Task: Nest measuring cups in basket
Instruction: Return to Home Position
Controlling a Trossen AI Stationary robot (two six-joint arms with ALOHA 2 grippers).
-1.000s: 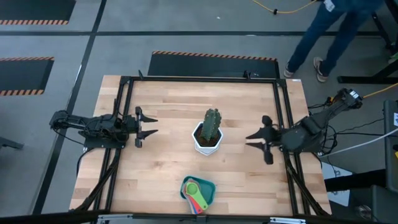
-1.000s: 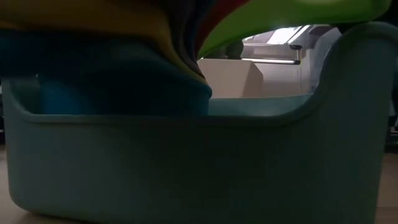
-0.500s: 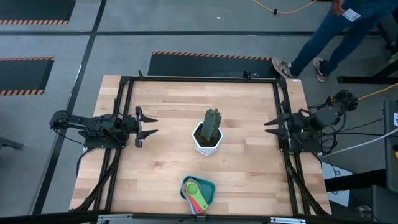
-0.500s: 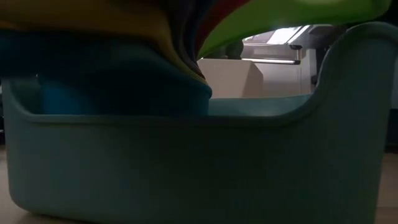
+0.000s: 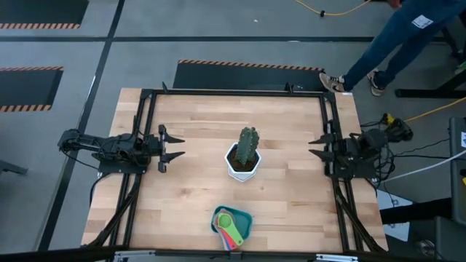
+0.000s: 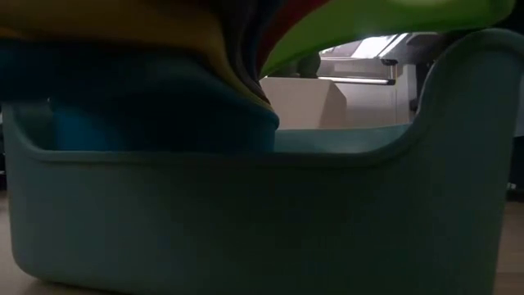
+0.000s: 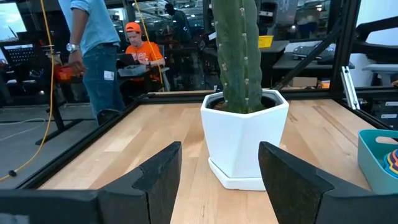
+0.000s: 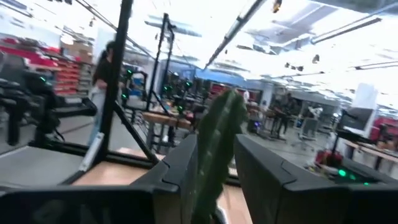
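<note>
The teal basket (image 5: 243,218) sits near the table's near edge, in the middle. The measuring cups (image 5: 228,227) lie stacked in it, green on top, their handles fanned over its near rim. In the low view the basket's wall (image 6: 246,221) fills the picture, with the yellow, blue and green cups (image 6: 393,16) above it. My left gripper (image 5: 172,147) hovers open at the table's left side, pointing at the cactus pot. My right gripper (image 5: 315,146) is open at the table's right edge, also facing the pot. The basket (image 7: 376,155) shows at the edge of the left wrist view.
A white pot with a green cactus (image 5: 244,156) stands at the table's middle, between the two grippers; it also shows in both wrist views (image 7: 245,134) (image 8: 214,149). A black frame (image 5: 233,92) rims the table. A person (image 5: 393,40) stands beyond the far right corner.
My right gripper has drawn back from beside the cactus pot toward the table's right edge and a little toward the far edge. The left arm, basket and cups have kept still. The person beyond the far right corner still stands in about the same spot.
</note>
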